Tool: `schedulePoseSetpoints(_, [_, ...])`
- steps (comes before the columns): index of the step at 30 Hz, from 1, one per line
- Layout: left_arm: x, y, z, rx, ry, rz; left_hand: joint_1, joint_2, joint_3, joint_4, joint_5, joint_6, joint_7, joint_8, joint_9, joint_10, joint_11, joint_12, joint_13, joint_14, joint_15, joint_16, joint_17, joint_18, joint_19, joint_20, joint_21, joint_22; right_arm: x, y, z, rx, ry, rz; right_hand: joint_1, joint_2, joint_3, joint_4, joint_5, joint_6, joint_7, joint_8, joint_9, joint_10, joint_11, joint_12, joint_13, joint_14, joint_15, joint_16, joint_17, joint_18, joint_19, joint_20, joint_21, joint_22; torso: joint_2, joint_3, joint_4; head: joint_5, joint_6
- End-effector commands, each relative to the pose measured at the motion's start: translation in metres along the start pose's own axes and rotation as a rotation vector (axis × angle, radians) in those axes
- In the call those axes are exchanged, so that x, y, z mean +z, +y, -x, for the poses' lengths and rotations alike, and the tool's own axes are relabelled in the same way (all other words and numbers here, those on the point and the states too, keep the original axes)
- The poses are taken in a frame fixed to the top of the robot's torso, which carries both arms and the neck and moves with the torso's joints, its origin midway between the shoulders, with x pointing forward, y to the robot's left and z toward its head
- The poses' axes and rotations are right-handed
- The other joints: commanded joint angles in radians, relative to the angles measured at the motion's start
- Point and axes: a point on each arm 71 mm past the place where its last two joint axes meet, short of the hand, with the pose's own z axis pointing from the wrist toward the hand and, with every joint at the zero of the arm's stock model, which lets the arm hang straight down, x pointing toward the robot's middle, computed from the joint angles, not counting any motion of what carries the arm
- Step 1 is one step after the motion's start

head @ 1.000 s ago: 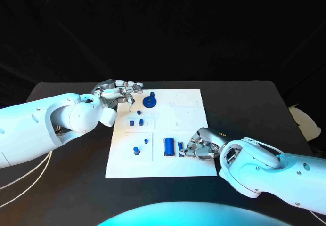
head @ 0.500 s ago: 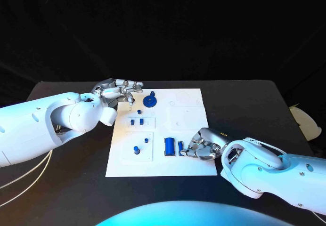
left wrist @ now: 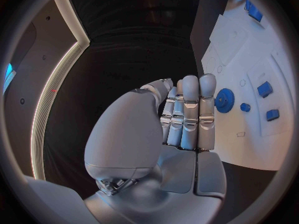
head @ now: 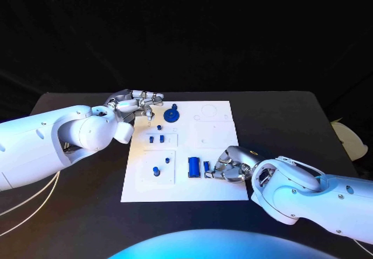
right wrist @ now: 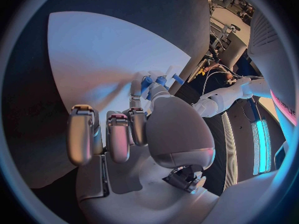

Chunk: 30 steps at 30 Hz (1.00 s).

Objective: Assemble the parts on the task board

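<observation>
Holding my right robot hand (head: 226, 168) low over the task board (head: 218, 135), fingers curled by the blue block (head: 193, 167); grip unclear. Left robot hand (head: 137, 104) looks partly open, empty. I'd go slowly.

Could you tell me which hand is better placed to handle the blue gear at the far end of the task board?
Left. The left hand hovers right beside the blue gear; the right hand is at the near end.

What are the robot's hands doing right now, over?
Left hand at the white board's far corner beside the blue gear, fingers curled, nothing visibly held. Right hand pinching a small blue piece near the blue block. Nothing blocking.
</observation>
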Motion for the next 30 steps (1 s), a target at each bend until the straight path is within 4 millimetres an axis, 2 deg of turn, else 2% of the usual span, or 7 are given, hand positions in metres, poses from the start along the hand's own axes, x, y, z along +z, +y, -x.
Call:
schedulePoseSetpoints(1, [0.000,-0.001,-0.002,-0.004,0.020,-0.003,-0.008,0.004,0.000,0.000,-0.001,-0.006,0.004,0.001,-0.001,-0.006,0.001,0.006,-0.001,-0.006,0.001,-0.006,-0.001,0.009,-0.008,0.002,-0.005,-0.001,0.002,0.000,-0.002,-0.034,0.014,0.010,0.021,0.005,-0.003,-0.007,-0.005,-0.001,0.001,0.000,0.002,0.059,-0.003,0.004,0.166,0.104,-0.005,0.004,0.263,-0.011,0.056,-0.008,0.004,0.222,0.000,-0.0003,-0.0011,0.000,-0.001])
schedulePoseSetpoints(13, [0.000,-0.001,-0.003,-0.004,0.021,-0.003,-0.008,0.004,0.000,0.000,-0.001,-0.006,0.004,0.001,-0.001,-0.006,0.001,0.006,-0.001,-0.006,0.001,-0.006,-0.001,0.009,-0.008,0.002,-0.005,-0.001,0.009,-0.001,-0.001,-0.050,-0.015,0.008,0.035,0.009,-0.002,-0.010,-0.008,-0.001,0.000,0.001,0.002,0.060,-0.004,0.007,0.169,0.104,-0.005,0.004,0.263,-0.011,0.056,-0.009,0.006,0.222,-0.001,-0.0005,-0.0003,-0.001,0.001])
schedulePoseSetpoints(23, [0.001,-0.001,-0.003,-0.004,0.022,-0.003,-0.008,0.004,0.000,0.000,-0.001,-0.006,0.004,0.001,-0.001,-0.006,0.001,0.006,-0.001,-0.006,0.001,-0.006,-0.001,0.009,-0.008,0.002,-0.005,-0.001,0.013,-0.002,0.000,-0.055,-0.016,0.015,0.058,0.012,-0.013,-0.009,-0.049,0.001,0.000,0.002,0.003,0.062,-0.004,0.011,0.171,0.104,-0.006,0.004,0.263,-0.012,0.057,-0.009,0.009,0.223,-0.001,-0.0007,-0.0004,-0.002,0.003])
schedulePoseSetpoints(30, [0.001,0.000,-0.002,-0.004,0.021,-0.003,-0.008,0.004,0.000,0.000,-0.001,-0.006,0.004,0.001,-0.001,-0.006,0.001,0.006,-0.001,-0.006,0.001,-0.006,-0.001,0.009,-0.008,0.002,-0.005,-0.001,0.013,-0.001,0.000,-0.049,-0.019,0.033,0.059,0.012,-0.018,-0.007,-0.059,0.001,0.000,0.003,0.004,0.062,-0.004,0.012,0.172,0.104,-0.006,0.004,0.263,-0.012,0.057,-0.009,0.009,0.223,-0.001,0.0001,-0.0009,-0.002,0.006])
